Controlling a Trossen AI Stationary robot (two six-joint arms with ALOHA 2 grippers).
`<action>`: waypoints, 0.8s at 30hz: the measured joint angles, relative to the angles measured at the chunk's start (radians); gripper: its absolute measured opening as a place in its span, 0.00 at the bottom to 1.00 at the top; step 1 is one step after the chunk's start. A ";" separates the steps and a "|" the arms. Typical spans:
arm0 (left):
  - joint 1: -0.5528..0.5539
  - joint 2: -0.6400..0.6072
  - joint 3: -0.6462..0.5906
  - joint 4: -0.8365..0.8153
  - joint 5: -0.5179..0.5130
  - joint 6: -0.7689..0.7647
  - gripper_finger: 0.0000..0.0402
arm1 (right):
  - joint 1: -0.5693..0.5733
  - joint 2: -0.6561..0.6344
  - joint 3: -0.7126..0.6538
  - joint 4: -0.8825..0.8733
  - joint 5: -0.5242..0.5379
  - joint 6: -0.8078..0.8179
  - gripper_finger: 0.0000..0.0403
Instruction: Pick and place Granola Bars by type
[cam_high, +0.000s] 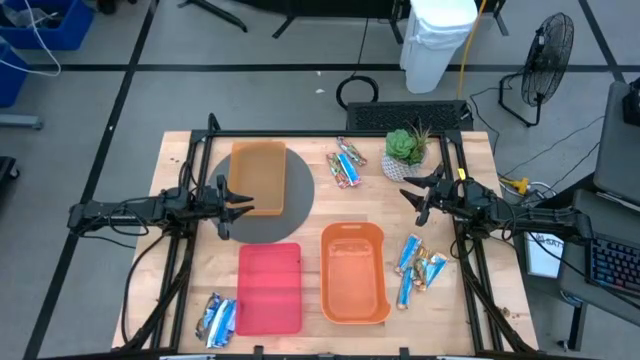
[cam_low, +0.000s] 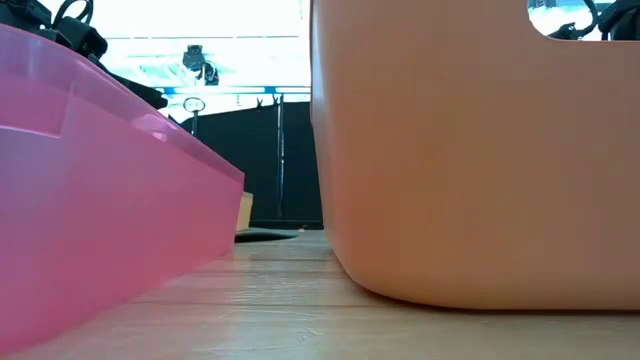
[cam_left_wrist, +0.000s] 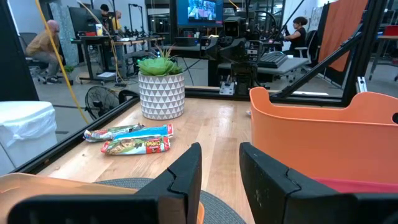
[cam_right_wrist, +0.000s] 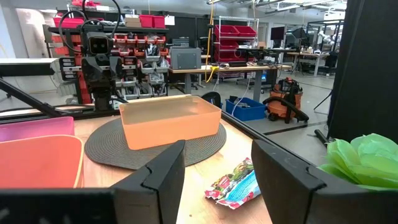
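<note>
The left gripper (cam_high: 222, 201) hovers with jaws open and empty beside an orange tray (cam_high: 258, 177). Granola Bars (cam_high: 346, 165) lie in clusters about the table. The right gripper (cam_high: 420, 196) hovers open and empty near a potted plant (cam_high: 406, 148).

Legible text: almost none is found in any view.

Granola bars (cam_left_wrist: 138, 145): red and white lettering is seen on the wrappers in the left wrist view, but no word can be made out with confidence (the print is too small).

Bar (cam_right_wrist: 235, 186) in the right wrist view: printed graphics are seen, and no text can be read.

Monitor (cam_left_wrist: 196, 10) in the room behind the table: a lit picture is shown, with no readable words.

Trays, mat, plant pot: no labels or numbers are carried.
</note>
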 joint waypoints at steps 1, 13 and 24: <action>0.000 0.000 0.000 0.000 0.000 0.000 0.28 | 0.000 0.000 0.000 0.000 0.000 0.000 0.44; 0.000 0.000 0.000 0.000 0.000 0.000 0.28 | 0.000 0.000 0.000 0.000 0.000 0.000 0.44; 0.000 0.000 0.000 0.000 0.000 0.000 0.28 | 0.017 0.000 0.000 0.015 -0.159 0.757 0.43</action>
